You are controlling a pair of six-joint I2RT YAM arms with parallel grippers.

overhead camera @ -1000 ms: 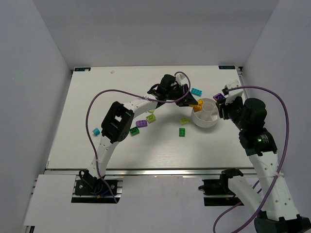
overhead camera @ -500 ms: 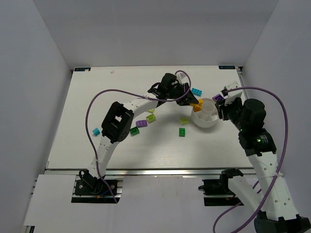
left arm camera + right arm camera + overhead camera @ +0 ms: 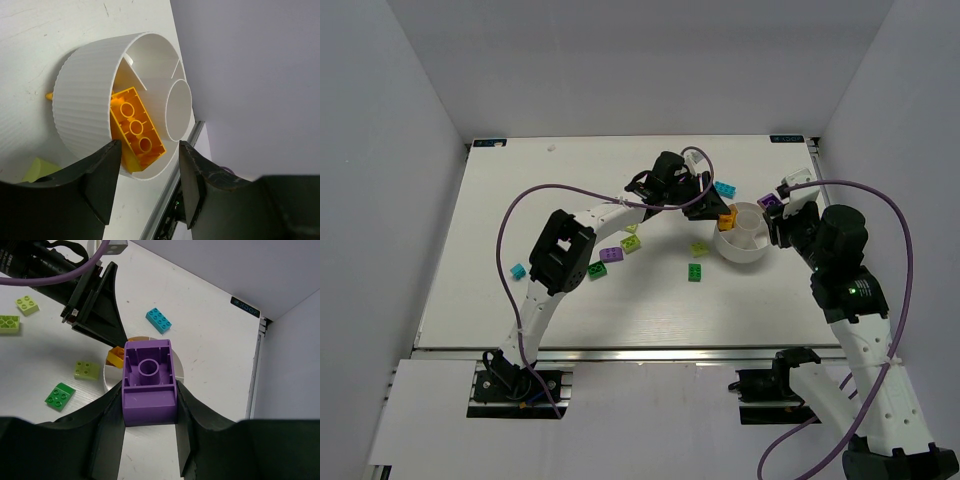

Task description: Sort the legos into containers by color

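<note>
The orange lego (image 3: 136, 127) leans inside the bowl (image 3: 82, 107) between my left claw's (image 3: 148, 145) parted fingers (image 3: 102, 185), while my right claw (image 3: 149, 390) pinches a purple lego (image 3: 149, 382) just above it, over white tabletop (image 3: 520, 200).

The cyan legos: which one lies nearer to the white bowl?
The cyan lego just beyond the bowl; the other cyan lego lies far off on the left side.

The left arm (image 3: 548, 292) and right arm (image 3: 868, 335) are white perforated links joined by black motor housings, each carrying a looping purple cable (image 3: 508, 218), with matt black wedge-shaped fingers (image 3: 102, 182) on the left gripper (image 3: 146, 165) and right gripper (image 3: 149, 412) alike.
</note>
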